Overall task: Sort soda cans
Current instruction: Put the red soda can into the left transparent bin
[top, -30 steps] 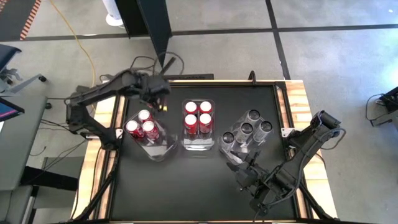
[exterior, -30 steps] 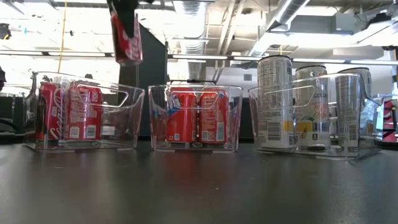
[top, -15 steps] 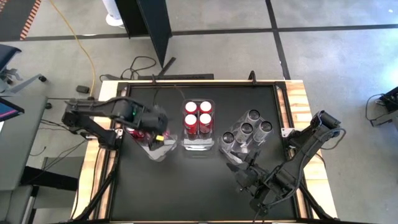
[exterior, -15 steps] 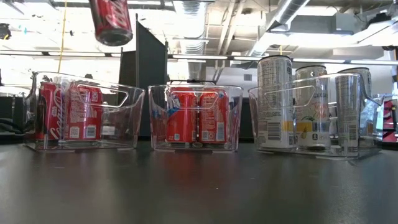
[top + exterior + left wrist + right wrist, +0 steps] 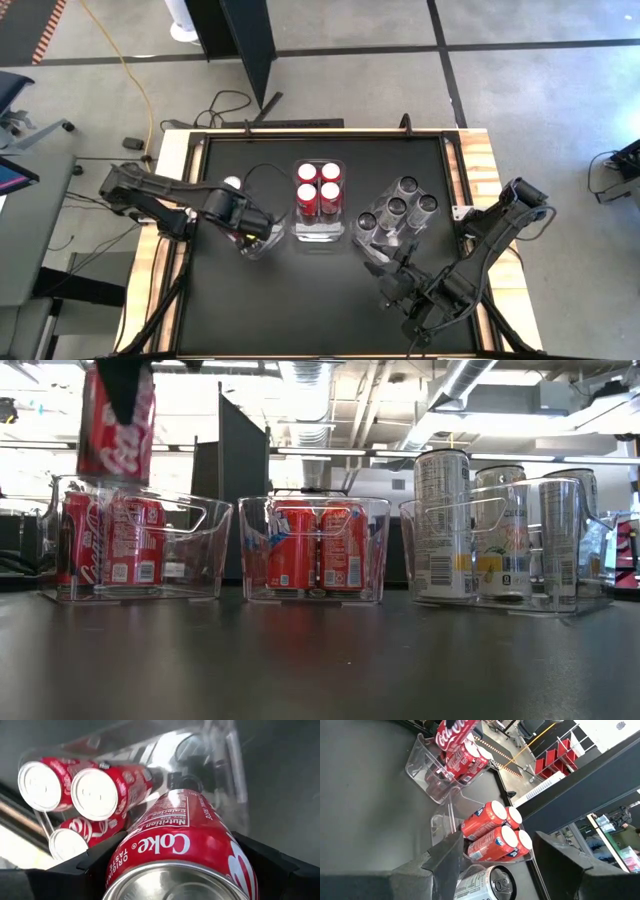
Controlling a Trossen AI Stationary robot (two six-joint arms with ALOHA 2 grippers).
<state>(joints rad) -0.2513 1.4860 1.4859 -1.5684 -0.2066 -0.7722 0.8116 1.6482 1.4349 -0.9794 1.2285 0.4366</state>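
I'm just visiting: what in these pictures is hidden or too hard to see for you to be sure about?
- High view: the left arm covers the left bin, hiding its cans and the left tool.
- Low view: the held red can is cut off by the top edge, and so is the left tool gripping it.
- Low view: the silver cans at the back are partly hidden behind the front ones.
- Right wrist view: the small print on the silver can by the right tool is too small to read.

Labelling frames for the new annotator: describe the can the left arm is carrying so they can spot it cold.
Start at the black table with three clear bins in a row; go to the left bin, which holds three red cans standing upright. The carried can is the red Coke can above that bin, gripped in the left tool. Unlike every other can, it is off the table and not resting in any bin.
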